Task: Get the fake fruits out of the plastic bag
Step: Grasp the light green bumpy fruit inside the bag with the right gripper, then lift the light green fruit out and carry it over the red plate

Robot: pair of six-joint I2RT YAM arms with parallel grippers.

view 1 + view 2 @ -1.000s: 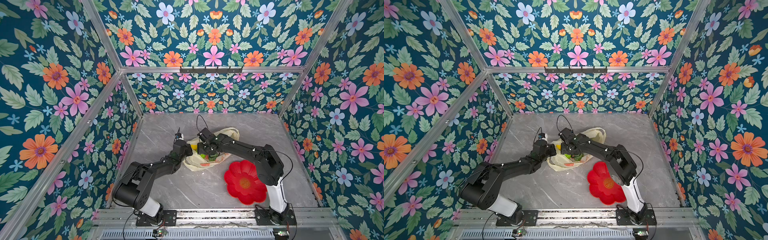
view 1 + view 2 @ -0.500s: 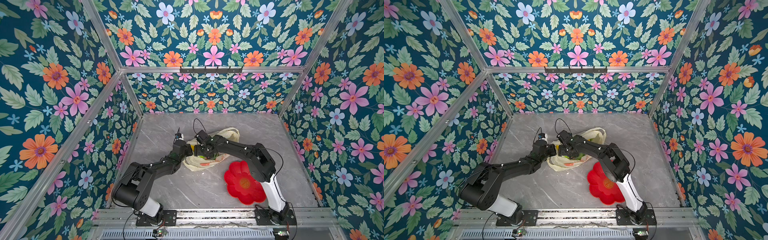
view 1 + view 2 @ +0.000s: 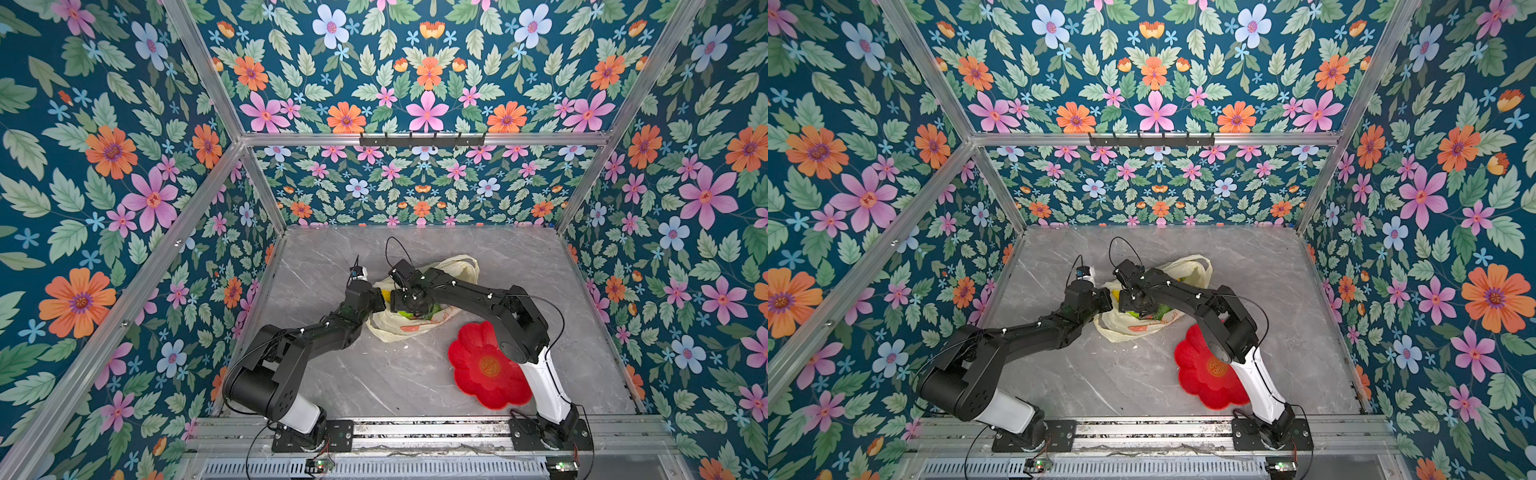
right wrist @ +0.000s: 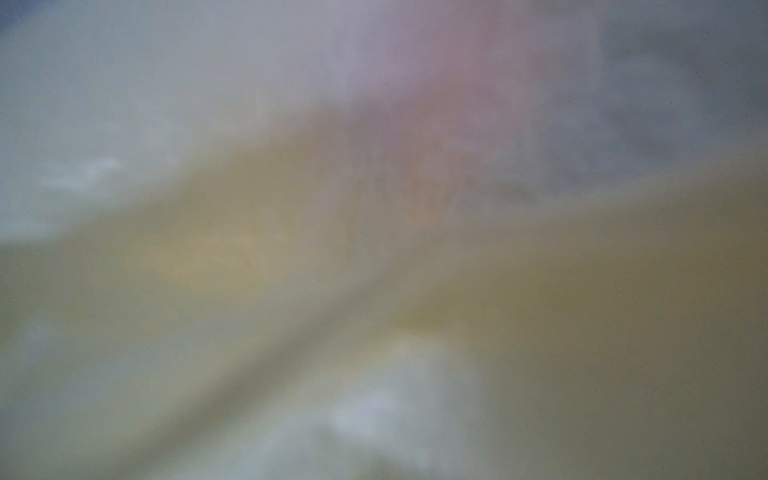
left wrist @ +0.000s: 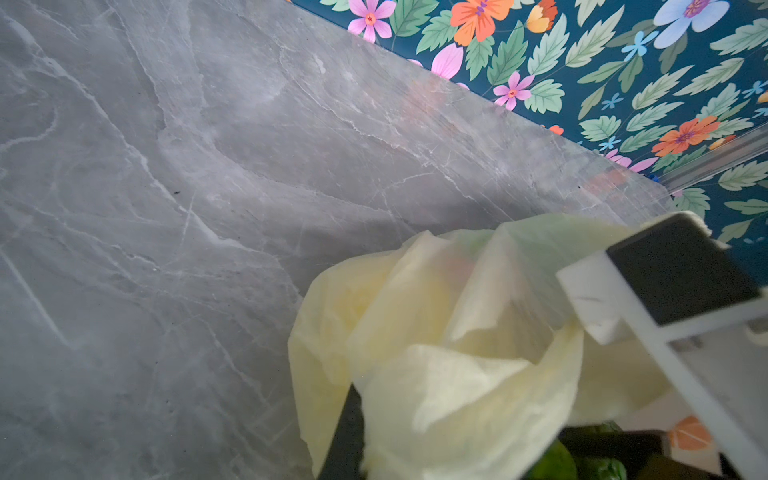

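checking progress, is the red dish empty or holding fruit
Empty: what shows of the dish is bare red in both top views; fruits lie in the bag.

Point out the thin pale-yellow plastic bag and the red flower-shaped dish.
thin pale-yellow plastic bag (image 3: 388,327): in a top view, bare near fold
red flower-shaped dish (image 3: 463,365): in a top view, bare left petal

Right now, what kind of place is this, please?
Probably a robot test cell: an aluminium frame carrying flower-print wall panels, a grey marble-look table, and the left arm and right arm bolted to a front rail.
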